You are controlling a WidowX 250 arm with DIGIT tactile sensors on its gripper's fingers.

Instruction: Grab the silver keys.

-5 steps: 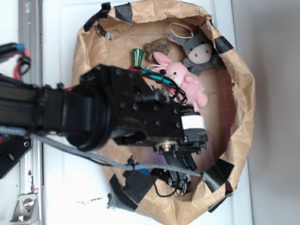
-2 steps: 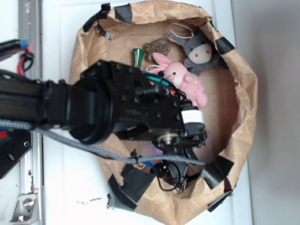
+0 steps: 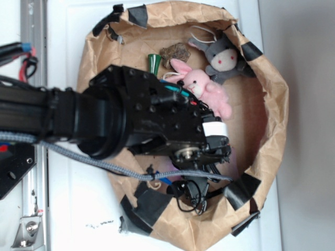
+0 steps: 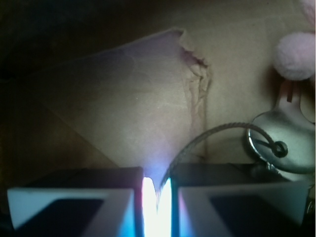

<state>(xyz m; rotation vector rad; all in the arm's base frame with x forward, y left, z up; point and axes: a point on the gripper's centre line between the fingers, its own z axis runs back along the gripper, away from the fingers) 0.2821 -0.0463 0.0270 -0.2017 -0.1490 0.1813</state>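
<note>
Black WidowX arm point(image 3: 104, 123) reaches in from the left over the brown paper bag point(image 3: 272, 104), which lies open on the white table point(image 3: 68, 209), rim patched with black tape point(image 3: 152, 206). No readable writing or brand marks on the arm, bag or toys.

Inside the bag, far end: pink plush bunny point(image 3: 204, 89), grey plush donkey point(image 3: 222, 57) just beside it, brown lumpy item point(image 3: 175, 51), green cone-shaped piece point(image 3: 153, 64) partly hidden by the arm.

Gripper point(image 4: 157, 202): wrist view shows both pads point(image 4: 74, 197) nearly together, only a thin bright slit between them, and a thin wire ring point(image 4: 217, 132) running down into that slit. So it's pinched on the ring of the silver keys point(image 4: 284, 140). The key bunch sits on the bag floor just right of the fingers, touching the right pad's edge, pink plush paw point(image 4: 296, 54) above it. Keys are hidden under the arm in the exterior view
</note>
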